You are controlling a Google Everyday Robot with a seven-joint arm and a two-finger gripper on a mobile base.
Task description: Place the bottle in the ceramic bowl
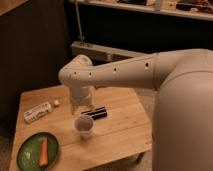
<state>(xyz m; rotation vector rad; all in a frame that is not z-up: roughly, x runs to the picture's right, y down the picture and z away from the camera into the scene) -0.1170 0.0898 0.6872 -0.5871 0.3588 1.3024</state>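
The bottle [38, 112] is small and whitish with a pale label, and lies on its side on the left part of the wooden table [120, 130]. The ceramic bowl [30, 154], dark green and plate-like, sits at the table's front left corner with an orange stick-like piece [44, 151] in it. My gripper [79, 111] hangs at the end of the white arm over the middle of the table. It is right of the bottle and just above a small white cup [84, 126]. It holds nothing that I can see.
A black flat bar [96, 113] lies just right of the gripper, behind the cup. A tiny white cap is on the bottle's far end. The robot's big white body [185, 110] fills the right side. A dark wall and shelf stand behind the table.
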